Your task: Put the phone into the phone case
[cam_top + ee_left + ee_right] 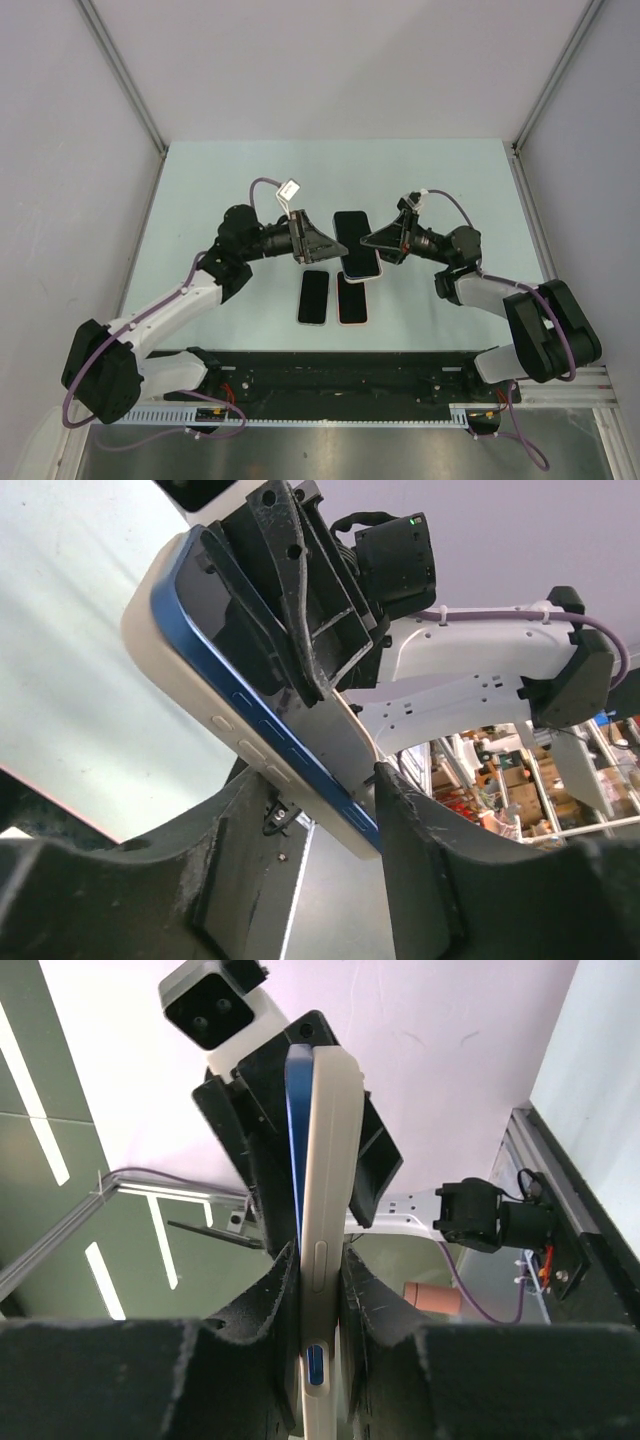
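**Asker:** Where are the phone and its case?

**Describer:** Off the bench (200, 200), up in the air. Take as a marker the two dark flat slabs (313, 297) lying side by side on the bench. The blue-edged phone (293, 1140) and the cream phone case (330, 1160) hang just beyond those slabs, on the side away from the arm bases.

**Asker:** What holds them?

**Describer:** The right arm. The right pincer (318, 1260) reaches in from the right of the slabs. It is closed to a narrow gap, its two fingers squeezing phone and case together across their thickness. The left pincer (320, 780) comes from the left of the slabs. It has the opposite end between its fingers and is still closing on it.

**Asker:** How far along is the job?

**Describer:** The phone lies inside the case, so the main step looks done. A blue strip stands proud of the cream wall, widest at the left pincer's end, so I judge it not fully seated. That end needs pressing home.
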Available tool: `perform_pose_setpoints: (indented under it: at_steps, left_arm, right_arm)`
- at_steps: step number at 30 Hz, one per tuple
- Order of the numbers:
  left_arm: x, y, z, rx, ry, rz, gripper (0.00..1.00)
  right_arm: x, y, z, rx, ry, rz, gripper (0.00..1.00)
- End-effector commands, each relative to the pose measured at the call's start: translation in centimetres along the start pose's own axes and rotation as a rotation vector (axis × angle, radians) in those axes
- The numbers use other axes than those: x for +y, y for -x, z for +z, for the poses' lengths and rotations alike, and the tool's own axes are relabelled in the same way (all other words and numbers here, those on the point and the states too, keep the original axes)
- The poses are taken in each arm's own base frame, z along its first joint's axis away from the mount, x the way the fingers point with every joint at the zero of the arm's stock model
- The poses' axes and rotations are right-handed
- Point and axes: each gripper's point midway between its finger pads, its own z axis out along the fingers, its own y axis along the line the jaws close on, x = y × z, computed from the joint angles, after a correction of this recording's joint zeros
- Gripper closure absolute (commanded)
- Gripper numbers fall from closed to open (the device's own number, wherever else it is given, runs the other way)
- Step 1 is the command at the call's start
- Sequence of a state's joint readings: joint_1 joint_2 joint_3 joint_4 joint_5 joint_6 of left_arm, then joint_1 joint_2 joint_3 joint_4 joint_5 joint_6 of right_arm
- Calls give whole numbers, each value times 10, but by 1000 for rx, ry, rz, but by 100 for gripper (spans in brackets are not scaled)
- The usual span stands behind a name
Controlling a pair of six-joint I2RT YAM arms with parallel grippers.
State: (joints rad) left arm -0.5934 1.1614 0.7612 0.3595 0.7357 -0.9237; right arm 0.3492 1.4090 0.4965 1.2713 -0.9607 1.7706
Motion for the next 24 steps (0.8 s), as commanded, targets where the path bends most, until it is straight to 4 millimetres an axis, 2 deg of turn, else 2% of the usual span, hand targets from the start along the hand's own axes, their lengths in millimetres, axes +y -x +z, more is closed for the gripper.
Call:
perform_pose_setpoints:
  at_steps: [1, 2, 3, 8, 10, 12, 14, 15, 16, 18, 19, 20, 23, 24]
  left_arm:
    - [-16, 1, -4, -14, -84, 28, 54]
    - [-16, 0, -4, -17, -91, 29, 57]
    - [-16, -1, -4, -16, -93, 27, 65]
    - [-17, -2, -5, -7, -94, 5, 82]
    - [-13, -3, -4, -2, -71, -8, 100]
    - [-10, -4, -5, 5, -56, -24, 100]
    - [-10, -6, -5, 10, -53, -29, 100]
    - [-10, -6, -5, 12, -53, -30, 100]
    - [-13, -6, -6, 12, -58, -29, 100]
    - [-17, -5, -8, 12, -62, -24, 88]
    - [-18, -4, -9, 11, -55, -20, 80]
    - [-19, -4, -11, 9, -52, -15, 66]
    - [-21, -4, -14, -12, -48, -10, 47]
    - [-23, -4, -15, -16, -57, -10, 46]
  right_arm:
    - [64, -22, 6, 44, 244, -267, 93]
    - [64, -23, 7, 51, 244, -261, 92]
    - [63, -24, 8, 55, 244, -258, 91]
    - [56, -32, 15, 86, 238, -237, 73]
    - [51, -30, 18, 81, 233, -226, 63]
    - [47, -30, 21, 79, 229, -222, 60]
    - [43, -28, 24, 70, 224, -210, 62]
    - [42, -27, 24, 68, 224, -207, 67]
    - [41, -26, 25, 64, 223, -205, 80]
    - [41, -24, 25, 57, 224, -199, 89]
    - [44, -23, 25, 49, 230, -200, 91]
    - [45, -23, 24, 45, 234, -198, 91]
    - [54, -20, 22, 25, 251, -192, 92]
    - [55, -21, 22, 24, 254, -180, 92]
